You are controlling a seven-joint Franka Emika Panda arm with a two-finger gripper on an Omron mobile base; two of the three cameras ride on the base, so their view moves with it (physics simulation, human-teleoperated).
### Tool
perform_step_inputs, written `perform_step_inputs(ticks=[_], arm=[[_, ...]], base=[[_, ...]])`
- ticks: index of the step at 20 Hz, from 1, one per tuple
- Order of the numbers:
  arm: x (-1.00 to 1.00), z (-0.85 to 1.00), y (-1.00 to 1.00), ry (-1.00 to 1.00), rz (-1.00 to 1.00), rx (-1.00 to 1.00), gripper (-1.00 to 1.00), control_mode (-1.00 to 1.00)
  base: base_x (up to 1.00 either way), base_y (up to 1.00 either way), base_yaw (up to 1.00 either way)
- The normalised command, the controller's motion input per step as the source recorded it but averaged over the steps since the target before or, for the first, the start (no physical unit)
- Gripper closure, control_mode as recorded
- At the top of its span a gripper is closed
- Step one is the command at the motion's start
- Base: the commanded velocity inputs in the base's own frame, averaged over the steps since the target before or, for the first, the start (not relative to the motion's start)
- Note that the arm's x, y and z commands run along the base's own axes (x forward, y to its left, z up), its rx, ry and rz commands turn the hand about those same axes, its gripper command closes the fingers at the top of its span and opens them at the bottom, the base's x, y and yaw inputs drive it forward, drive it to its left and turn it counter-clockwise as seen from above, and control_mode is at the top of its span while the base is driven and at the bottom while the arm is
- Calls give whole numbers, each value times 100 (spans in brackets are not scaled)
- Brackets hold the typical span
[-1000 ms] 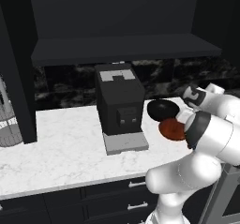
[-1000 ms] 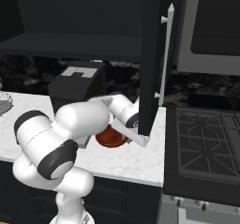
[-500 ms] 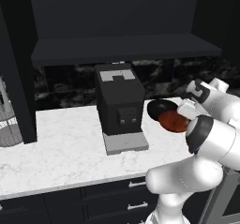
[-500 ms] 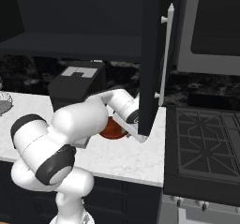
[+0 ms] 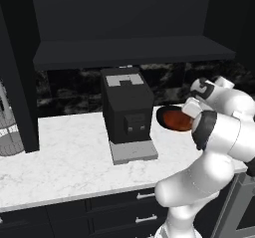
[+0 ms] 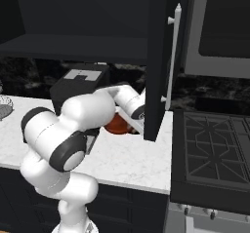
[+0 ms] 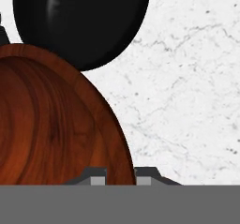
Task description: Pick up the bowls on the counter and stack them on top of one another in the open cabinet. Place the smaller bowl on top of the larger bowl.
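The shallow reddish-orange bowl [image 7: 42,124] hangs slightly above the counter [image 7: 187,96], its rim pinched between the fingertips of my gripper [image 7: 120,176], which is shut on it. In the left base view this bowl [image 5: 178,121] sits just right of the coffee machine, partly covering the glossy black bowl [image 5: 164,112] behind it. The black bowl [image 7: 79,21] rests on the marbled stone just beyond the orange one. In the right base view the orange bowl [image 6: 118,125] peeks out under my forearm. The cabinet's dark bottom board [image 5: 129,53] runs overhead.
A boxy black coffee machine [image 5: 127,107] stands on the counter [image 5: 64,152] left of the bowls. The open cabinet door [image 6: 157,56] hangs close to my wrist on the right. A stove [image 6: 215,154] adjoins the counter's right end. A wire rack [image 5: 7,127] stands far left.
The orange bowl has risen off the counter in my gripper and now overlaps the black bowl in the left base view. The black bowl has stayed put.
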Motion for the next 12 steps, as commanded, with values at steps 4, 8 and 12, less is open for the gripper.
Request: perform_step_inputs(ticks=[4,8,12], arm=[[60,2,-20,1,0,6,100,-100],[71,0,-21,4,0,3,100,-100],[79,0,-21,5,0,0,100,-100]], base=[[0,0,0],[0,0,0],[0,0,0]])
